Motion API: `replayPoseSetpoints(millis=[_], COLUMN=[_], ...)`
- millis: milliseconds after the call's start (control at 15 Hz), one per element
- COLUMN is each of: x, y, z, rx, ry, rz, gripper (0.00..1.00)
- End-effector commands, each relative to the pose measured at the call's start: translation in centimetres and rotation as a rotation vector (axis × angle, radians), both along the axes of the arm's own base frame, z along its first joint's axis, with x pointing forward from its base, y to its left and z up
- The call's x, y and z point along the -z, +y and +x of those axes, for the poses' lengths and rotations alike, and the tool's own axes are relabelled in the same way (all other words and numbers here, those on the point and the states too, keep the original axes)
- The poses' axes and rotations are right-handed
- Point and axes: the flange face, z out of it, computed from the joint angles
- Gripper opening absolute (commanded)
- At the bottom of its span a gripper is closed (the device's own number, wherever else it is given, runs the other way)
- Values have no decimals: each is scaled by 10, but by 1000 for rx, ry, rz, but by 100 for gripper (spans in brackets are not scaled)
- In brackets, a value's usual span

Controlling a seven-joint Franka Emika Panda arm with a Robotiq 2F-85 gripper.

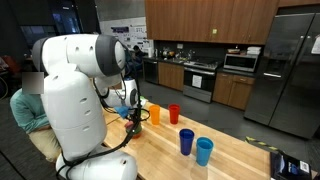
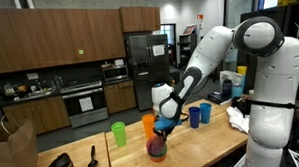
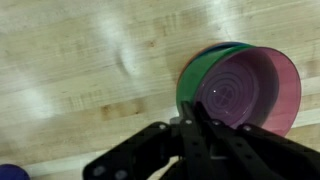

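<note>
In the wrist view a pink bowl (image 3: 250, 90) sits in a green bowl (image 3: 190, 80), with a blue rim (image 3: 212, 47) showing beneath, all on the wooden table (image 3: 70, 80). My gripper (image 3: 196, 108) has its fingers pressed together at the pink bowl's near rim and seems shut on it. In an exterior view the gripper (image 2: 164, 126) hangs just over the bowl stack (image 2: 157, 146). In an exterior view the gripper (image 1: 133, 113) is partly hidden by the arm and the bowls are partly hidden.
Cups stand on the table: a green one (image 2: 118, 133), an orange one (image 2: 149, 123) (image 1: 154, 115), a red one (image 1: 174, 113) and two blue ones (image 1: 186, 141) (image 1: 204, 150). A black object (image 2: 58, 166) lies at the table end. A person (image 1: 28, 100) sits behind the arm.
</note>
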Motion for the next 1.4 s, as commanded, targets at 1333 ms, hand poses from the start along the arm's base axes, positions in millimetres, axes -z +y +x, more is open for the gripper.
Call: replayPoseSetpoints(millis=[1333], x=[-53], y=[-84], z=[-43], rx=[164], ry=[-134], rz=[129], gripper=[2])
